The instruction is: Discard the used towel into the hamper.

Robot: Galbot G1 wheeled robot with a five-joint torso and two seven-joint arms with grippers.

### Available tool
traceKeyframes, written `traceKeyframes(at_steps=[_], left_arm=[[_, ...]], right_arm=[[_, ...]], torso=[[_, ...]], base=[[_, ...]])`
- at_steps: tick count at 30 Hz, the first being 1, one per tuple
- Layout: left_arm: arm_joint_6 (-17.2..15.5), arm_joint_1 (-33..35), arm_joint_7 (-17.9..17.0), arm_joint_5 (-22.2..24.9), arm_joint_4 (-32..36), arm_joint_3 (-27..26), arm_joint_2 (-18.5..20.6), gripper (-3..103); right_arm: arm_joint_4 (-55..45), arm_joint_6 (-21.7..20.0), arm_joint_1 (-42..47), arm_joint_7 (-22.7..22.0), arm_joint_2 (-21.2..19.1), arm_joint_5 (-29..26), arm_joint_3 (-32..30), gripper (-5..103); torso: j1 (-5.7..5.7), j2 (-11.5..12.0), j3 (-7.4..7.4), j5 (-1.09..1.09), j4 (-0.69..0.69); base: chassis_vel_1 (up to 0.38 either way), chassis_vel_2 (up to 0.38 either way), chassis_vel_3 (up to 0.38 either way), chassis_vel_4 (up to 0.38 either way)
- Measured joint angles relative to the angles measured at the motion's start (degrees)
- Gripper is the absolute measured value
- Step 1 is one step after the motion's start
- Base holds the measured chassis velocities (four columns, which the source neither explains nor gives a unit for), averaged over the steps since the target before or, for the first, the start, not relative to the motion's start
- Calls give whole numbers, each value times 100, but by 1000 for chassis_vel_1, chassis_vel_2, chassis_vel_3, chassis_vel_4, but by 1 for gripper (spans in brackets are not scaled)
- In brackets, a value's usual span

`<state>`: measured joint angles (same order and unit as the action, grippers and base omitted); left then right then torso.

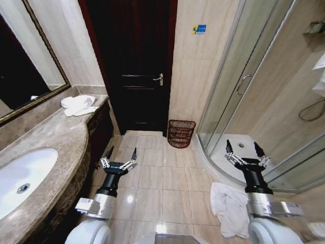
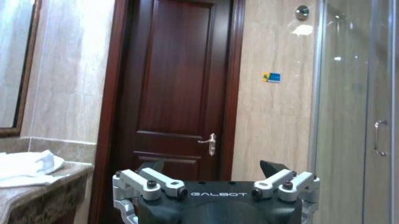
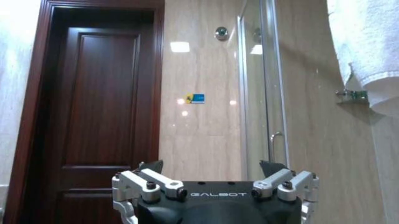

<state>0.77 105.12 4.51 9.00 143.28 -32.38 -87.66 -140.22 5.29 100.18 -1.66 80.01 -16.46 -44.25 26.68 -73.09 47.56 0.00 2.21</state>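
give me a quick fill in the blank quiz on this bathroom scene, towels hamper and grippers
1. The hamper stands on the floor against the wall between the dark door and the ____ enclosure.
2. One white towel lies crumpled on the ____, beside the right gripper.
3. Another folded towel rests on the ____.
4. The left gripper and the right gripper both have their fingers ____.

Missing words: shower; floor; countertop; open

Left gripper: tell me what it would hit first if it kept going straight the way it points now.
Probably the dark wooden door. The left gripper, fingers open and empty, faces that door head-on in its wrist view, with nothing between them. The head view suggests open floor ahead, though depth is hard to judge. The hamper stands off to the right.
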Motion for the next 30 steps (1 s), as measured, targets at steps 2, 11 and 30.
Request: traceKeyframes(at_steps=[2, 11, 30], left_arm=[[-13, -5, -25, 58, 0, -32, 4, 100], [41, 21, -135, -7, 0, 2, -96, 100], [162, 88, -331, -143, -4, 105, -204, 100]], right_arm=[[15, -33, -29, 22, -40, -7, 26, 100], [32, -82, -93, 110, -117, -34, 54, 100], [-57, -256, -159, 100, -54, -83, 110, 100]], torso=[[0, 0, 0, 0, 0], [0, 0, 0, 0, 0], [0, 0, 0, 0, 0]], base=[[0, 0, 0, 0], [0, 0, 0, 0], [0, 0, 0, 0]])
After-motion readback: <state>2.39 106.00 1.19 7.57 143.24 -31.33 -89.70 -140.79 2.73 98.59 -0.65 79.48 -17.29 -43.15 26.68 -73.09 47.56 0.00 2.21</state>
